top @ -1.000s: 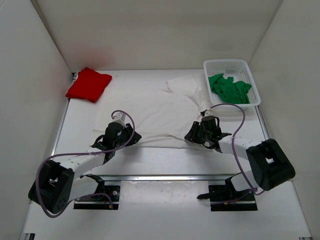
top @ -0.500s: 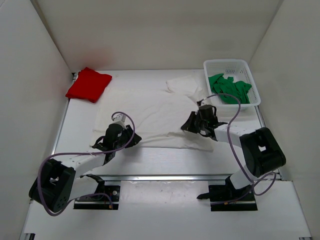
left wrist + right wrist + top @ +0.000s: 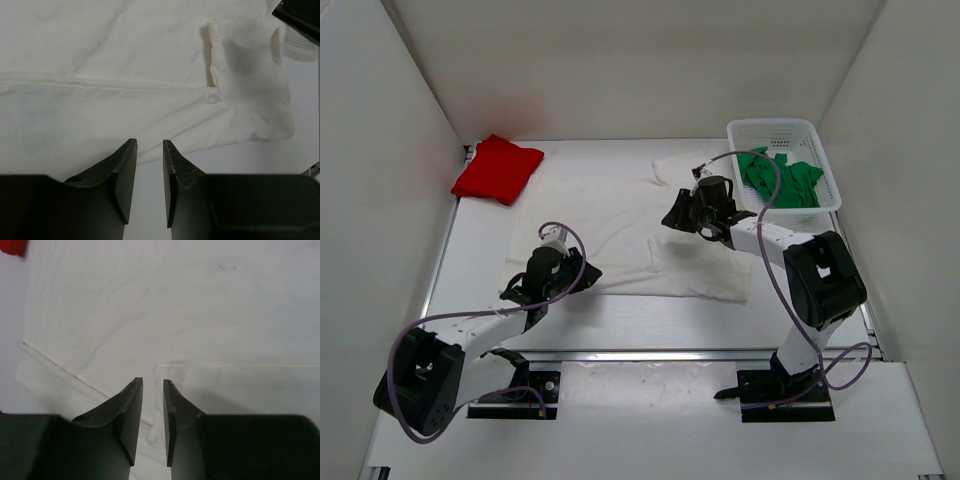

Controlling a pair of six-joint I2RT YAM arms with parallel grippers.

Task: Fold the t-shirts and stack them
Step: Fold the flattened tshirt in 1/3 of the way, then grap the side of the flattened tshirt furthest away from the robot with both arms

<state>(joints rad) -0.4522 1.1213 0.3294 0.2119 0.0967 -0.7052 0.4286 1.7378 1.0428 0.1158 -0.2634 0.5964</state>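
Left gripper [image 3: 149, 146] hovers at the near hem of the off-white t-shirt [image 3: 125, 60], jaws narrowly parted and empty. We see the right gripper [image 3: 152, 384] likewise parted over it.

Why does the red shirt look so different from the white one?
The red shirt is folded into a small bundle in the far left corner; the white shirt lies spread wide in the middle, only one side turned over. Red is bright, white nearly matches the table. Both rest on the table.
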